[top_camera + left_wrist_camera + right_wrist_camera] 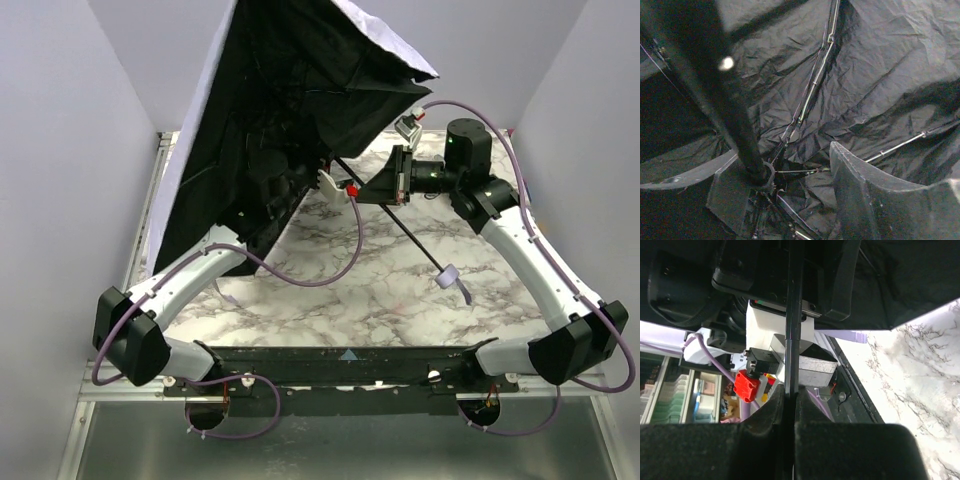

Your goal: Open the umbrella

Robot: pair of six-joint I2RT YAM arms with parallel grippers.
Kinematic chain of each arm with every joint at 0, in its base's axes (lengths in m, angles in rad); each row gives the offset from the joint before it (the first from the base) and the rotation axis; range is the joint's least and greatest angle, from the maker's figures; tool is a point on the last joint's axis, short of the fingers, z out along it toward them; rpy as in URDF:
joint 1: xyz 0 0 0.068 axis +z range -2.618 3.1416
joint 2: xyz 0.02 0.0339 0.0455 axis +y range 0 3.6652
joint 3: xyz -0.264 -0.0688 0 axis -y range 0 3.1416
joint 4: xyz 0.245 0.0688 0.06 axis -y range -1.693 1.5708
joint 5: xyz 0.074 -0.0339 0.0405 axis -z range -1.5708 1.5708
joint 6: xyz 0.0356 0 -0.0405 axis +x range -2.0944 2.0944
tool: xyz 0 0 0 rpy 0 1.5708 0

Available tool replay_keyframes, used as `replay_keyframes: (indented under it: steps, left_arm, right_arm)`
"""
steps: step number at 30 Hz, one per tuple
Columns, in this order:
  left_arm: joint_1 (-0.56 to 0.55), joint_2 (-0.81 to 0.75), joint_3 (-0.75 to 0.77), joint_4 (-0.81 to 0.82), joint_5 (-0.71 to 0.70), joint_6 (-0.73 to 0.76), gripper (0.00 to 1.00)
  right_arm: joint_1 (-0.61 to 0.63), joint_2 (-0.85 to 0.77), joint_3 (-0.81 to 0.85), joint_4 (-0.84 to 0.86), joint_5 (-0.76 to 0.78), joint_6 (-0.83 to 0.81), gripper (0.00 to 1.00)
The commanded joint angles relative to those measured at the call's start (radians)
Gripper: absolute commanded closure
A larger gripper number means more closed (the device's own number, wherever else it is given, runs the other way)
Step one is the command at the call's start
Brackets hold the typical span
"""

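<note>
Umbrella | right gripper clenched on shaft | left gripper spread around runner | I fear collapse if runner is unlatched

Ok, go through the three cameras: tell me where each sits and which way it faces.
Top external: above and behind, looking down at the marble table, both arms and the umbrella.
Left wrist: inside the umbrella, facing its black lining past the open left gripper.
Right wrist: looks along the shaft clamped in the right gripper.
Shared: both wrist views show the shaft.
</note>
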Motion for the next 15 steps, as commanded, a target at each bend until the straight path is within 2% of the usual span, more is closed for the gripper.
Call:
replay_keyframes:
  steps: [1,4,7,12,14,15]
  left_arm:
    - [-0.015,0.011,-0.08,0.296,0.156,-0.211,0.44]
    - [-0.015,0.032,-0.088,0.42,0.136,-0.257,0.52]
    - [-0.015,0.049,-0.105,0.513,0.152,-0.258,0.54]
    - [0.011,0.079,-0.042,0.427,0.169,-0.238,0.81]
    - [0.04,0.075,-0.03,0.376,0.208,-0.203,0.86]
    - [0.06,0.072,-0.029,0.357,0.236,-0.175,0.89]
  right_arm:
    - [-0.006,-0.007,-0.007,0.243,0.039,-0.019,1.0]
    - [-0.006,-0.01,-0.015,0.246,0.037,-0.019,1.0]
    - [-0.006,-0.012,-0.02,0.247,0.031,-0.025,1.0]
    - [-0.007,-0.024,-0.035,0.218,0.009,-0.067,1.0]
    - [-0.009,-0.04,-0.031,0.146,0.024,-0.137,1.0]
    - [-0.009,-0.047,-0.022,0.09,0.039,-0.198,0.93]
